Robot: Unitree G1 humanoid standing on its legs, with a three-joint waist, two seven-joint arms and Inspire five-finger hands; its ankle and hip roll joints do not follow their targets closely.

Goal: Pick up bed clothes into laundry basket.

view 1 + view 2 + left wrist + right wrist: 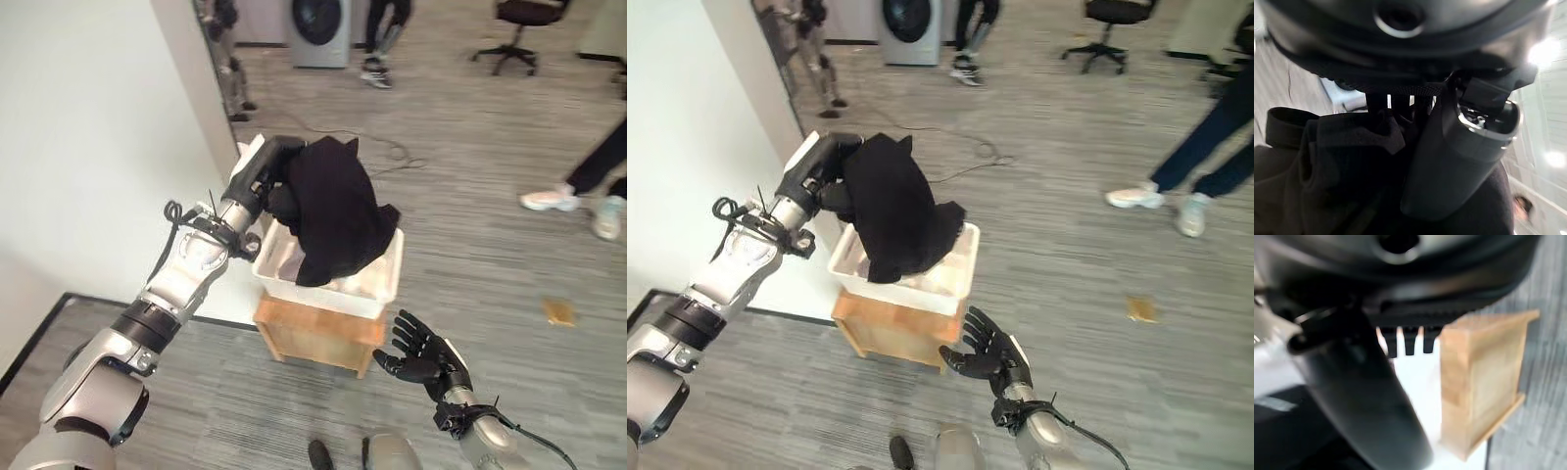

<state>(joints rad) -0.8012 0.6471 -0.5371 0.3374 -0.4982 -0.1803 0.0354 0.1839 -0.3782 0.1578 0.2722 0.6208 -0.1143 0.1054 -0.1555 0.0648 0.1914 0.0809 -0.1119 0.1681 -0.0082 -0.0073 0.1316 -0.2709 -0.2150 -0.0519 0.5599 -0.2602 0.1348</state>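
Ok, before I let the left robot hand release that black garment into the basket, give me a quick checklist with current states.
1. Left robot hand gripping the black garment: ok, fingers curled into the cloth.
2. Garment over the white laundry basket: ok, it hangs down into it.
3. Garment fully inside the rim: not ok, its upper part is above the basket.
4. Basket seated on the wooden stand: ok.
5. Right robot hand out of the way: ok, open beside the stand.
6. Room left in the basket: cannot tell.

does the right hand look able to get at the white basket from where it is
Probably yes: the right hand hangs open beside the wooden stand, with nothing between it and the white basket.
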